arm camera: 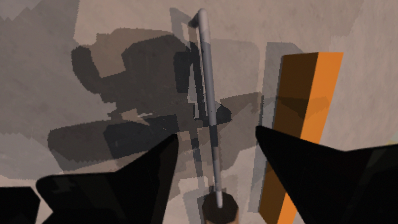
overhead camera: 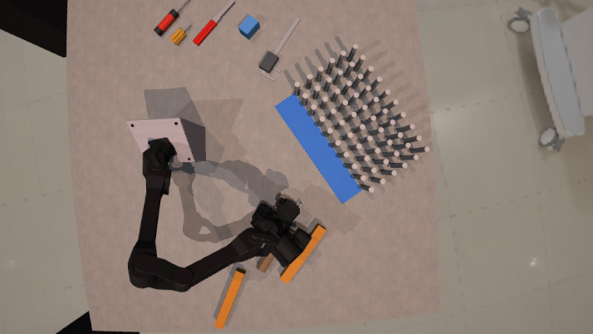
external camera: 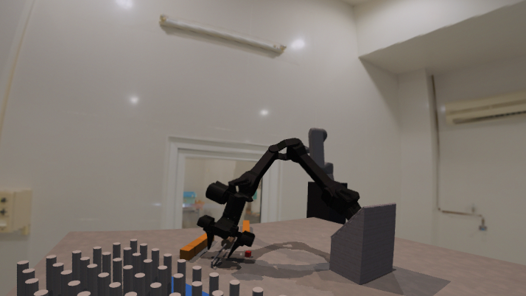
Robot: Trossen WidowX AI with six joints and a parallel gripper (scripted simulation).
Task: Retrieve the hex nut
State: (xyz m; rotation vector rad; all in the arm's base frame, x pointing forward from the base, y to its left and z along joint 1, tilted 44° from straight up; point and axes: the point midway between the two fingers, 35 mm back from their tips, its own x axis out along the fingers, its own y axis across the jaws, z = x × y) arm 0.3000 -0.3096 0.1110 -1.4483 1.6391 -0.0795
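My gripper [arm camera: 216, 134] [external camera: 221, 251] is open, low over the table near its front. Between the spread fingers lies the hook tool [arm camera: 209, 90] [external camera: 218, 261] [overhead camera: 264, 262], a thin grey rod with a bent tip and a brown handle; neither finger touches it in the wrist view. The small hex nut [overhead camera: 353, 108] lies deep among the standing spacers [overhead camera: 361, 125] [external camera: 110, 266]. The blue taped strip [overhead camera: 317, 147] [external camera: 177, 286] runs along the near side of the field with nothing on it.
An orange block [overhead camera: 306, 252] [arm camera: 306, 100] [external camera: 193, 247] lies right beside the gripper, another orange block [overhead camera: 229, 298] nearer the table edge. A small red cube [external camera: 247, 253] sits close by. Screwdrivers [overhead camera: 166, 22], a blue cube [overhead camera: 248, 26] and a grey caliper [overhead camera: 269, 61] lie at the back. The arm's grey wedge base [external camera: 365, 247] stands left.
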